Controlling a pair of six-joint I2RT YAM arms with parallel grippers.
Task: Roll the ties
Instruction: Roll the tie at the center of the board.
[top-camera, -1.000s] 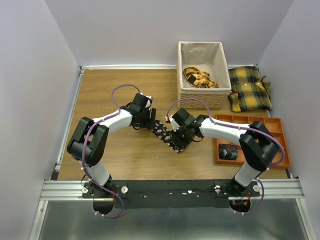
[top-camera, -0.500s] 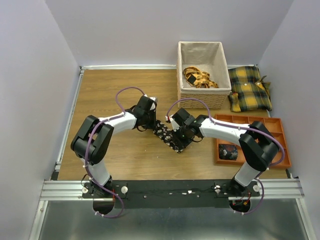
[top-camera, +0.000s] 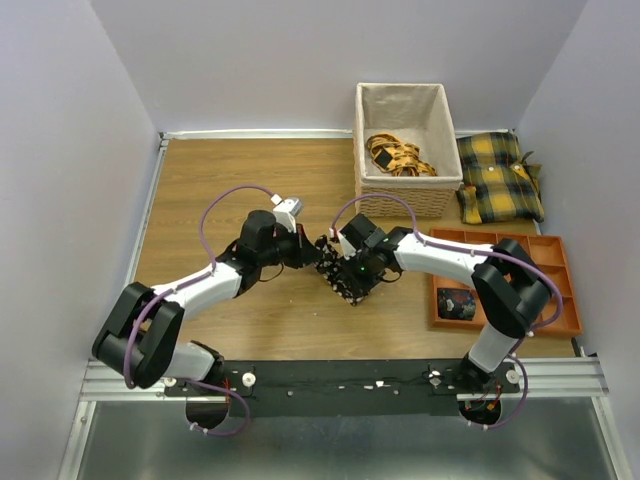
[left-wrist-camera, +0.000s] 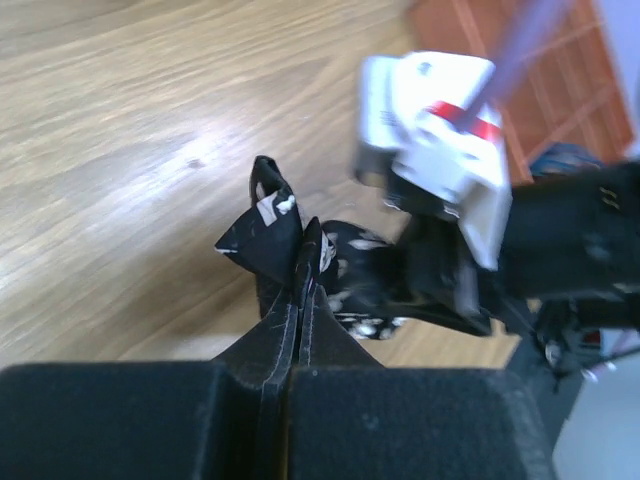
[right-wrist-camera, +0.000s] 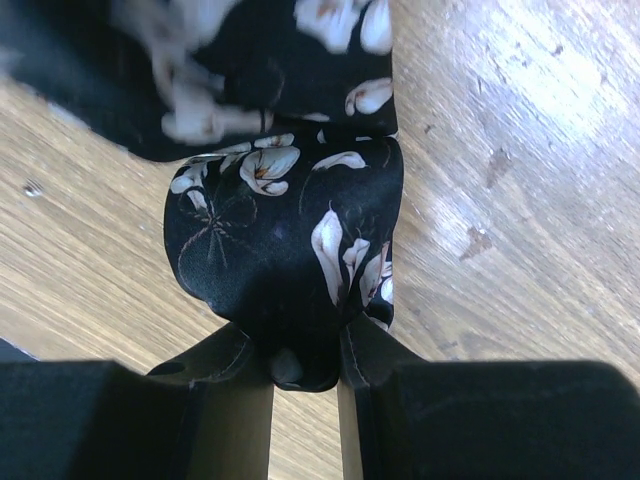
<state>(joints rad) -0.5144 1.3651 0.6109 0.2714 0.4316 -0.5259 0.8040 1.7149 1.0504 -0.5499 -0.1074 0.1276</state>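
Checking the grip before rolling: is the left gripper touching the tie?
Touching. The left wrist view shows the left gripper shut, with the tie fabric pinched in its closed jaws.

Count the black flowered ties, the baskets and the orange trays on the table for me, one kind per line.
Black flowered ties: 2 (mid-table tie, coiled tie in the tray)
Lined baskets: 1
Orange trays: 1
Total: 4

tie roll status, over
Left gripper pinching the tie end. Right gripper clamped on its looped part. Only the tie between them.
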